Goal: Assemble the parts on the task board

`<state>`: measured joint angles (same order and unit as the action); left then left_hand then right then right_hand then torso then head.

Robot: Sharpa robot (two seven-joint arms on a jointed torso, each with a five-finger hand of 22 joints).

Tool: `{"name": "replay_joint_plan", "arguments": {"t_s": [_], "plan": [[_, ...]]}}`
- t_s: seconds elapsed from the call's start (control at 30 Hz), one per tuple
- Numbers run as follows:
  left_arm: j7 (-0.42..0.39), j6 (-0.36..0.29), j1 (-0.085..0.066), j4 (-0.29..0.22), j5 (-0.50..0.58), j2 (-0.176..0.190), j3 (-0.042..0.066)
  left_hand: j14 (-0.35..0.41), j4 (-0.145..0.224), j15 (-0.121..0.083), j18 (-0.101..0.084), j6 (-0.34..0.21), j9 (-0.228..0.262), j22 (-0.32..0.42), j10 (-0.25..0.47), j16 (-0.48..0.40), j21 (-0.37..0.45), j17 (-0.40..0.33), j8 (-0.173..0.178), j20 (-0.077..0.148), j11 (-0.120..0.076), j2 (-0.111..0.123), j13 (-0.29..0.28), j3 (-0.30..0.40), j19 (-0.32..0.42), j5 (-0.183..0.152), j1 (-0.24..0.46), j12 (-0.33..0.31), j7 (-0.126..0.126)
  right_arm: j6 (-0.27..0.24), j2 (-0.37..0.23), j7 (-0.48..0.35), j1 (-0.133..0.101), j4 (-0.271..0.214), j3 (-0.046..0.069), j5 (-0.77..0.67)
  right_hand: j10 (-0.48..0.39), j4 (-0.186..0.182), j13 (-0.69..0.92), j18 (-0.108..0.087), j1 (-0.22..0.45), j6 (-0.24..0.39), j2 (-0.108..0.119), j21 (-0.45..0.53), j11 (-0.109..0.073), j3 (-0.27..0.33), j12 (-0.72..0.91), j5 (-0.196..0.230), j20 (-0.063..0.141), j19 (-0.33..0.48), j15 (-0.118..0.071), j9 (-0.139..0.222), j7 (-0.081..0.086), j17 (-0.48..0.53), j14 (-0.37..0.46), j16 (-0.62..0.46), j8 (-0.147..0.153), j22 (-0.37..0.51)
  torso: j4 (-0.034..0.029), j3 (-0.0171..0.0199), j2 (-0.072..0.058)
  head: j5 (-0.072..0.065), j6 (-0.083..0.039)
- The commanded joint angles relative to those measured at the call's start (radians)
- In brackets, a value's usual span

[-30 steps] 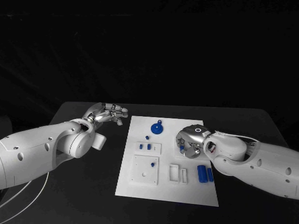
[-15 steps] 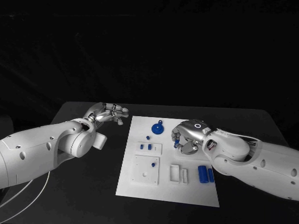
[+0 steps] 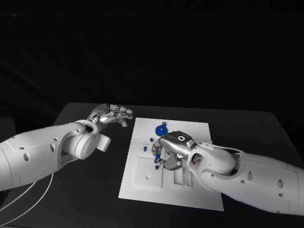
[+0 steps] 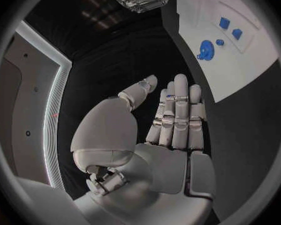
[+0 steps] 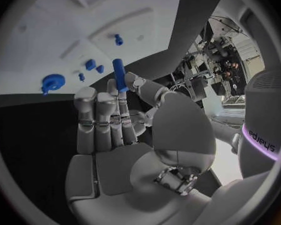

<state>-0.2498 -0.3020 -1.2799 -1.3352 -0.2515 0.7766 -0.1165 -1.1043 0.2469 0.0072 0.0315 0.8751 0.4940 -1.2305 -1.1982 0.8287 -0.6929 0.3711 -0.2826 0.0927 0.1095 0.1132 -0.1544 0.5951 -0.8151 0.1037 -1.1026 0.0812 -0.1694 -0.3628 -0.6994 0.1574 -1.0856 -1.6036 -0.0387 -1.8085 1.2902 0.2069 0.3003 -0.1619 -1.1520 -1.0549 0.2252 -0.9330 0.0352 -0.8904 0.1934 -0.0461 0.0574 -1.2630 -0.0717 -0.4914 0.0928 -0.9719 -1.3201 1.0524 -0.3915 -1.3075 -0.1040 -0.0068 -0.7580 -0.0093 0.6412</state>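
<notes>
From the head view, the right hand (image 3: pixel 171 151) is hanging over the middle of the white task board (image 3: pixel 193 197), its fingers curled in toward the palm, with a bit of blue (image 3: pixel 156 159) showing at their tips. The left hand (image 3: pixel 114 114) is sitting off the board's far left corner over the black table (image 3: pixel 261 123), fingers loosely bent and holding nothing. A round blue part (image 3: pixel 160 129) is lying near the board's far edge, just beyond the right hand.

In the left wrist view, the left hand (image 4: pixel 168 120) is showing its fingers stretched out side by side with the thumb apart, nothing in them. The board (image 4: pixel 240 50) is lying beyond the fingertips, carrying the round blue part (image 4: pixel 206 49) and a few small blue pieces (image 4: pixel 230 28).

In the right wrist view, the right hand (image 5: pixel 122 130) is pinching a slim blue peg (image 5: pixel 119 75) between thumb and fingertips, the peg standing up past them. Past it, the board (image 5: pixel 40 40) is carrying the round part (image 5: pixel 52 82) and a few smaller blue pieces (image 5: pixel 90 65).
</notes>
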Motion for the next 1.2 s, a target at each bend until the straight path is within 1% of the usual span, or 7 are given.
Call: {"name": "replay_joint_plan", "arguments": {"t_s": [0.03,0.13,0.27,0.33,0.5,0.83,1.2], "plan": [[-0.007,0.001,0.000,-0.001,0.006,-0.006,0.001,-0.005,-0.004,-0.001,0.011,-0.007,-0.001,-0.002,0.005,-0.007,0.006,0.001,-0.006,0.000,0.004,-0.007,-0.001,-0.003,-0.008,-0.001,0.003,-0.004,0.003,-0.011,0.030,-0.033,0.022,0.003,-0.008,-0.006,0.030,0.002,0.000,-0.100,0.000,-0.004,-0.002,-0.004,-0.007,-0.005,0.003,-0.003,0.006,-0.001,-0.012,-0.002,0.001,-0.001,0.007,0.004,-0.006,-0.018,-0.0021,-0.0009,-0.001,0.004,0.001],[-0.007,0.002,0.000,-0.002,0.007,-0.009,0.001,-0.005,-0.004,-0.001,0.011,-0.007,-0.001,-0.002,0.005,-0.007,0.006,0.002,-0.006,0.000,0.004,-0.007,-0.001,-0.003,-0.008,-0.001,0.003,-0.004,0.003,-0.012,0.053,-0.036,0.035,0.014,-0.023,-0.022,0.030,0.003,0.001,-0.100,0.000,-0.004,-0.003,-0.004,-0.007,-0.006,0.003,-0.003,0.006,-0.001,-0.012,-0.002,0.001,-0.001,0.007,0.004,-0.005,-0.017,-0.0028,-0.0007,0.000,0.007,0.002],[-0.007,0.002,0.000,-0.004,0.007,-0.011,0.001,-0.005,-0.004,-0.001,0.011,-0.006,-0.001,-0.002,0.005,-0.007,0.006,0.002,-0.006,0.000,0.004,-0.007,-0.001,-0.003,-0.008,-0.001,0.003,-0.004,0.003,-0.015,0.083,-0.033,0.063,0.038,-0.035,-0.056,0.030,0.004,0.002,-0.100,-0.001,-0.004,-0.003,-0.004,-0.007,-0.006,0.003,-0.003,0.007,-0.001,-0.012,-0.002,0.001,-0.001,0.007,0.004,-0.005,-0.017,-0.0015,-0.0011,-0.001,0.014,0.004],[-0.006,0.002,-0.001,-0.005,0.007,-0.011,0.001,-0.005,-0.004,-0.001,0.011,-0.006,-0.001,-0.002,0.005,-0.007,0.007,0.002,-0.006,0.000,0.004,-0.007,-0.001,-0.003,-0.008,-0.001,0.003,-0.004,0.003,-0.016,0.093,-0.032,0.072,0.048,-0.037,-0.064,0.030,0.004,0.002,-0.100,-0.001,-0.004,-0.003,-0.004,-0.007,-0.006,0.003,-0.003,0.007,-0.001,-0.012,-0.002,0.001,-0.001,0.007,0.004,-0.005,-0.017,-0.0015,-0.0013,-0.001,0.017,0.005],[-0.006,0.002,-0.001,-0.004,0.007,-0.011,0.001,-0.005,-0.004,-0.001,0.011,-0.006,-0.002,-0.002,0.005,-0.008,0.007,0.003,-0.006,0.000,0.004,-0.007,-0.001,-0.003,-0.008,-0.001,0.003,-0.004,0.003,-0.020,0.112,-0.031,0.087,0.067,-0.038,-0.074,0.030,0.006,0.003,-0.100,-0.002,-0.004,-0.004,-0.004,-0.007,-0.007,0.003,-0.003,0.007,-0.001,-0.012,-0.003,0.001,-0.001,0.006,0.004,-0.005,-0.017,-0.0016,0.0002,-0.001,0.022,0.009],[-0.005,0.003,-0.001,-0.005,0.007,-0.010,0.001,-0.006,-0.005,-0.001,0.011,-0.007,-0.002,-0.002,0.005,-0.008,0.007,0.003,-0.006,-0.001,0.004,-0.008,-0.001,-0.004,-0.008,-0.001,0.004,-0.004,0.003,-0.021,0.119,-0.023,0.092,0.085,-0.040,-0.087,0.030,0.007,0.004,-0.100,-0.002,-0.004,-0.004,-0.005,-0.008,-0.007,0.003,-0.003,0.008,-0.002,-0.012,-0.003,0.001,-0.001,0.006,0.004,-0.005,-0.017,0.0007,0.0010,-0.001,0.029,0.014],[-0.005,0.003,-0.001,-0.003,0.007,-0.009,0.001,-0.006,-0.006,-0.001,0.011,-0.007,-0.002,-0.002,0.005,-0.009,0.008,0.004,-0.007,-0.001,0.004,-0.009,-0.001,-0.004,-0.008,-0.001,0.005,-0.004,0.003,-0.047,0.109,-0.006,0.093,0.079,-0.040,-0.109,0.031,0.009,0.007,-0.100,-0.003,-0.005,-0.004,-0.006,-0.008,-0.008,0.004,-0.003,0.009,-0.003,-0.012,-0.004,0.000,-0.002,0.005,0.005,-0.005,-0.018,0.0003,0.0015,-0.001,0.029,0.016]]}}
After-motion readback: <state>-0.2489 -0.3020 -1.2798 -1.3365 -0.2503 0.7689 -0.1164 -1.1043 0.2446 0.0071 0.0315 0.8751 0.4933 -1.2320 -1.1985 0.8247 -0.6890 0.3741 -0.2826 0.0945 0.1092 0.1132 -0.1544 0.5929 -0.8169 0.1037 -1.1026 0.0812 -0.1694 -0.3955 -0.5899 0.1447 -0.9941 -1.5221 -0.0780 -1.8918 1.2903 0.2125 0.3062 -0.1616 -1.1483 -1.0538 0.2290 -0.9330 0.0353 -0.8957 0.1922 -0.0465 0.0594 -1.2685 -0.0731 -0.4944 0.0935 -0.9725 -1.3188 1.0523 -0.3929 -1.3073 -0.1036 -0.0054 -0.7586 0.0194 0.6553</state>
